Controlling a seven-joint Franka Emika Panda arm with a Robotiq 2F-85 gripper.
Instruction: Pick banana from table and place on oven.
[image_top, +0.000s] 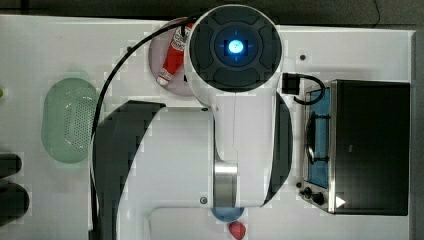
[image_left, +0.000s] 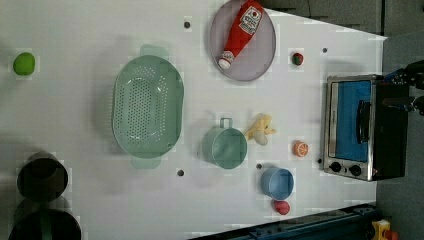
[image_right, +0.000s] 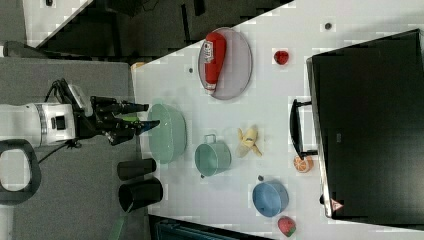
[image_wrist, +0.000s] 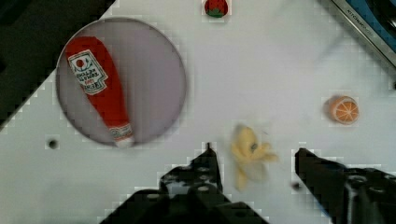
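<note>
Between your gripper fingers, open and empty, the banana lies on the table below; descend straight, centre on its body, not the peel. Beyond waits the oven.

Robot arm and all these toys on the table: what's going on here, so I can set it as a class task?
A robot arm is set to move the banana onto the oven. Its pincer is open, above the table, with the banana between its fingers in the wrist view, not gripped. The banana lies on the table between the teal cup and the orange slice. The oven's top is bare.
</note>
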